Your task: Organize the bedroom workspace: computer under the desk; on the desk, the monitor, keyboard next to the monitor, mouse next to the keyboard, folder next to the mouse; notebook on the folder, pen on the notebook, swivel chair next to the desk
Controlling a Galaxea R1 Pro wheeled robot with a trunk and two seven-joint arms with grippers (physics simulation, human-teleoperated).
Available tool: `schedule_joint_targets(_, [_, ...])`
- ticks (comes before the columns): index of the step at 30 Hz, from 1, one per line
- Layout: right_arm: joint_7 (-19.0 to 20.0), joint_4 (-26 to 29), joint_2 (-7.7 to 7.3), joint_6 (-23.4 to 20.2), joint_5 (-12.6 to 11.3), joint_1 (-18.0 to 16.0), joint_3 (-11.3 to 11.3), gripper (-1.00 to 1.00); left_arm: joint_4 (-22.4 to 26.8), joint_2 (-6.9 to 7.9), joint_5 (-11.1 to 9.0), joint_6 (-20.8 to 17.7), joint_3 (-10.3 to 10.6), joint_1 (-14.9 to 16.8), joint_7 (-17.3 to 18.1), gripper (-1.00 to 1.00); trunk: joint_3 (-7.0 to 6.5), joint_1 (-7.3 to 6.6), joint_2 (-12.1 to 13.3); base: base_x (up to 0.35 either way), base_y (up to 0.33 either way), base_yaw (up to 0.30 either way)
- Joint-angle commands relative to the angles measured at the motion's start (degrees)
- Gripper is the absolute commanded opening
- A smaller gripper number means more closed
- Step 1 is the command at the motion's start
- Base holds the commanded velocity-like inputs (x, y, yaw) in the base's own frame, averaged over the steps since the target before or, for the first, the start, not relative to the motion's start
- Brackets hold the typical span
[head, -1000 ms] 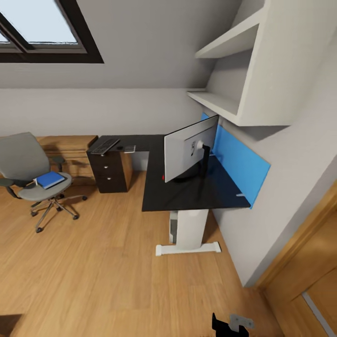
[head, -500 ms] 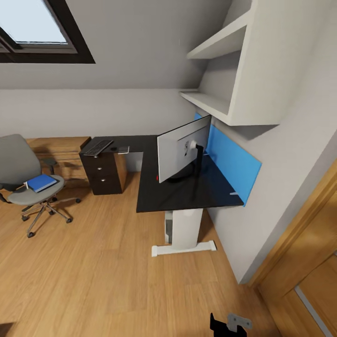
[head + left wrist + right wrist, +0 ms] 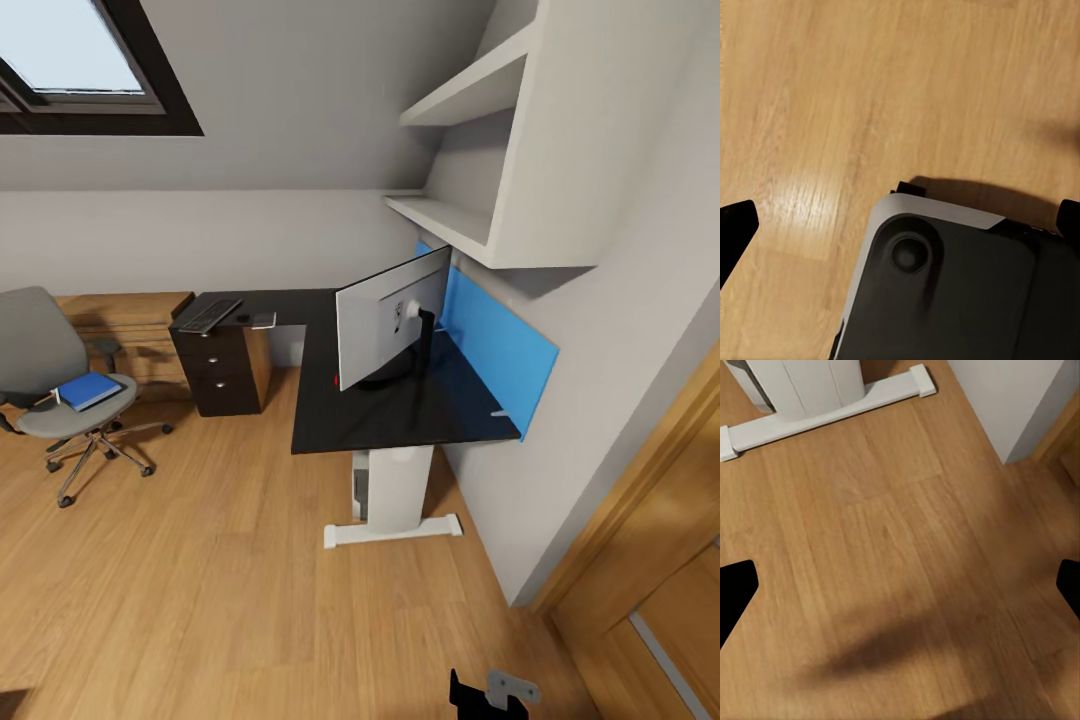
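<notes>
The black-topped desk (image 3: pixel 400 415) with its blue back panel stands against the right wall. The monitor (image 3: pixel 388 318) stands on it, its grey back toward me. On the desk's far left wing lie the keyboard (image 3: pixel 208 315), a small dark mouse (image 3: pixel 243 318) and the grey notebook (image 3: pixel 264 320). The blue folder (image 3: pixel 87 390) rests on the seat of the swivel chair (image 3: pixel 40 350), left of the desk. A sliver of the grey computer (image 3: pixel 360 485) shows under the desk. My left gripper (image 3: pixel 900 221) and right gripper (image 3: pixel 900 589) hang open over the floor, holding nothing.
A thin light stick (image 3: pixel 500 411) lies on the desk by the blue panel. White shelves (image 3: pixel 470 220) overhang the desk. The white desk foot (image 3: pixel 825 416) is close to my right gripper. A wooden door frame (image 3: pixel 640 500) stands at right. A light-wood dresser (image 3: pixel 130 310) stands behind the chair.
A second ago the camera turned slightly, shifting the whole picture left. Over the last half second nothing has moved.
</notes>
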State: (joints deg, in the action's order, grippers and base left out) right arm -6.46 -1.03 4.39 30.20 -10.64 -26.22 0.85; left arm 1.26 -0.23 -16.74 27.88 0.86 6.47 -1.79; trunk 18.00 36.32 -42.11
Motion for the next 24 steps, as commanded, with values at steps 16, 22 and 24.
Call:
schedule_joint_targets(16, [0.02, -0.11, -0.07, 0.35, -0.25, -0.06, 0.11, 1.0, 0.07, 0.17, -0.41, -3.34, -0.13, 0.03, -0.09, 1.0, 0.07, 0.01, -0.06, 0.0, 0.092, 0.0])
schedule_joint_targets(22, [0.04, -0.11, -0.08, 0.38, -0.29, -0.06, 0.11, 1.0, 4.16, 0.27, -0.73, -3.36, -0.02, 0.03, 0.09, 1.0, 0.07, 0.01, -0.06, 0.0, 0.302, 0.0])
schedule_joint_targets(24, [-0.02, -0.11, -0.04, 0.24, -0.38, -0.06, 0.11, 1.0, 6.96, 0.34, -0.72, -3.36, 0.03, 0.03, 0.1, 1.0, 0.07, 0.01, -0.06, 0.003, 0.315, 0.0])
